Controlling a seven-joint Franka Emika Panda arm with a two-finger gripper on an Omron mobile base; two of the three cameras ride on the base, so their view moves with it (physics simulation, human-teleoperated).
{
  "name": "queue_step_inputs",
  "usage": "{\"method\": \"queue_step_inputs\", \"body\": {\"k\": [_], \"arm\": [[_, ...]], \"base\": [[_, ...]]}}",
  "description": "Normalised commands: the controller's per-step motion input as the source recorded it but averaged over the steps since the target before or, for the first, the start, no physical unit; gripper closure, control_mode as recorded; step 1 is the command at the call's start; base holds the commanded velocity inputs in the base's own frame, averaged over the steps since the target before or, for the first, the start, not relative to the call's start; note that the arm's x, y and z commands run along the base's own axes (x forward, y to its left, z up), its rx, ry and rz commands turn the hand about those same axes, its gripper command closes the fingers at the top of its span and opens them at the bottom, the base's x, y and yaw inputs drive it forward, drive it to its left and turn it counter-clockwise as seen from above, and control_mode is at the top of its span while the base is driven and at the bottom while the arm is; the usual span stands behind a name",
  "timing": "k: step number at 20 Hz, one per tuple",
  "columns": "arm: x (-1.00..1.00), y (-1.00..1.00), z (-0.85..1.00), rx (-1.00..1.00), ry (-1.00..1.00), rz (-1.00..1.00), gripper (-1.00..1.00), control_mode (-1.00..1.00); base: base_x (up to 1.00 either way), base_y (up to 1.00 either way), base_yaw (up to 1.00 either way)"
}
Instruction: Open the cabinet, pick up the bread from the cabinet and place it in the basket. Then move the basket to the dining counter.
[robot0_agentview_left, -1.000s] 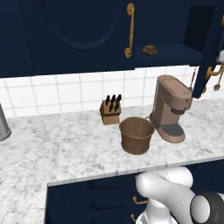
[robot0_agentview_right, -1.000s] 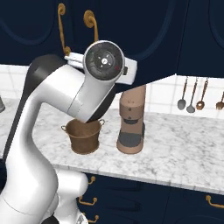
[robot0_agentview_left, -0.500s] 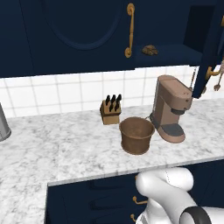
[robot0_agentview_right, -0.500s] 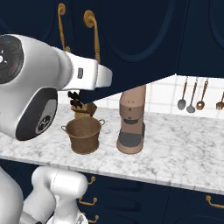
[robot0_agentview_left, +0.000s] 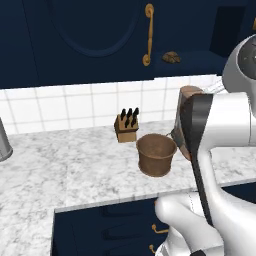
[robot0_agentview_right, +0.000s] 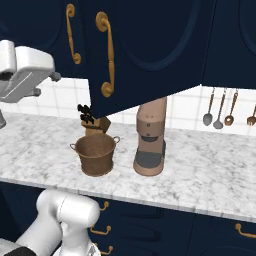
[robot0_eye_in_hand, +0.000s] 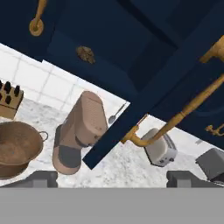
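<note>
Hand view: door (robot0_eye_in_hand: 144, 105) before bread (robot0_eye_in_hand: 85, 54)

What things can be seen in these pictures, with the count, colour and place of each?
cabinet: one, dark navy with brass handles, on the wall above the worktop; its right door stands open.
bread: one, golden-brown, on the shelf inside the open cabinet.
basket: one, brown, on the worktop in front of the knife block.
knife block: one, wooden with black handles, by the tiled wall.
coffee machine: one, tan, right of the basket.
hanging utensils: several, on the tiled wall at the right.
toaster: one, silver, on the worktop.
worktop: one, white-grey marble.
tool: one, dark fingertips, open, pointing forward and down towards the worktop and wall.
</note>
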Motion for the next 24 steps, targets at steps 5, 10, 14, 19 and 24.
{"method": "queue_step_inputs", "body": {"k": [5, 10, 14, 19, 24], "arm": [[0.78, 0.24, -0.19, -0.48, 0.77, -0.07, -1.0, -1.0], [0.94, -0.36, -0.29, -0.25, 0.73, -0.13, -1.0, -1.0], [0.73, -0.97, -0.3, -0.02, 0.45, -0.17, -1.0, -1.0], [0.18, -1.0, -0.03, 0.0, 0.3, -0.16, -1.0, -1.0], [-0.71, -1.0, 0.0, 0.0, 0.0, -0.12, -1.0, -1.0]], "base": [[0.0, 0.0, 0.0], [0.0, 0.0, 0.0], [0.0, 0.0, 0.0], [0.0, 0.0, 0.0], [0.0, 0.0, 0.0]]}}
